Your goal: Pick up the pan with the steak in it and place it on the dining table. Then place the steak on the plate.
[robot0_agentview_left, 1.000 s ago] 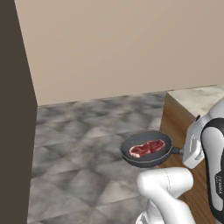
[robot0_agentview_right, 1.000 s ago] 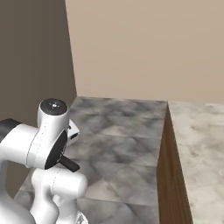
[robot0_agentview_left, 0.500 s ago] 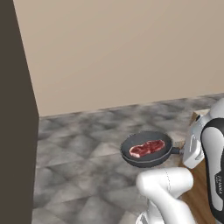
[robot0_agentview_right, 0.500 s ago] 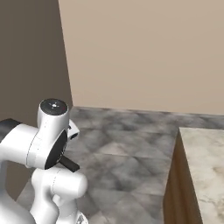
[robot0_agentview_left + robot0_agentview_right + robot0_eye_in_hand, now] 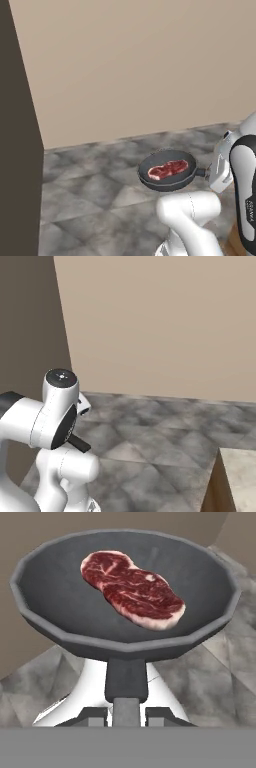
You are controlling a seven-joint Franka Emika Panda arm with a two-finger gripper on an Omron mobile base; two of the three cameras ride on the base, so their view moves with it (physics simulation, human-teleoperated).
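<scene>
Dark grey round frying pan (image 5: 167, 170) rides in the air above the grey stone floor, its handle clamped between the gripper (image 5: 126, 711) fingers, the raw red steak (image 5: 132, 589) inside. Carrying is underway; next, reaching the beige marbled dining table (image 5: 240, 476) level.

Open floor (image 5: 90, 200) ahead; dining table (image 5: 240, 476) corner right.

- Pan (image 5: 167, 170): one, round, dark grey, with a black handle.
- Steak (image 5: 167, 169): one, raw red slab with a pale fat edge, lying in the pan.
- Dining table (image 5: 239, 476): one, with a marbled stone top and wooden side, seen at its corner.
</scene>
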